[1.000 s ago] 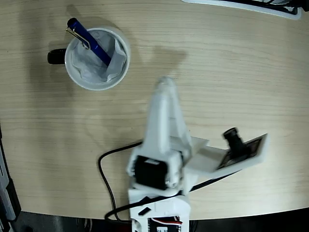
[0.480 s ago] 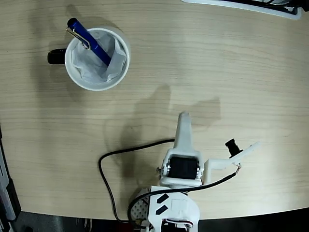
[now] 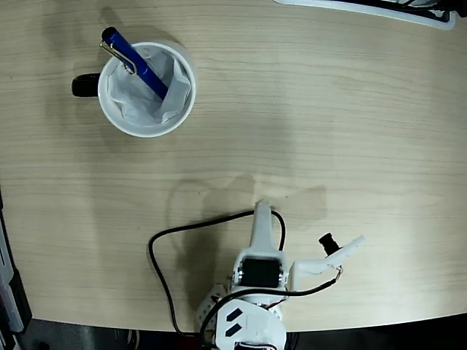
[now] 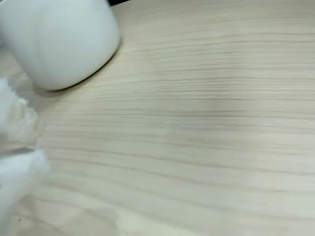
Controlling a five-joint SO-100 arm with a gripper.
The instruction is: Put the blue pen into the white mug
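Hiding lower half in white mug (image 3: 147, 89): blue pen (image 3: 133, 61).

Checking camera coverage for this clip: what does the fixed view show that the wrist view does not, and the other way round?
Only the fixed view shows the blue pen standing tilted in the white mug, its clipped end over the rim, plus the paper lining, the mug's black handle, the folded arm and its black cable. Only the wrist view shows the mug's outer wall from the side, and a blurred white shape at its left edge. Both show the mug and the wooden table.
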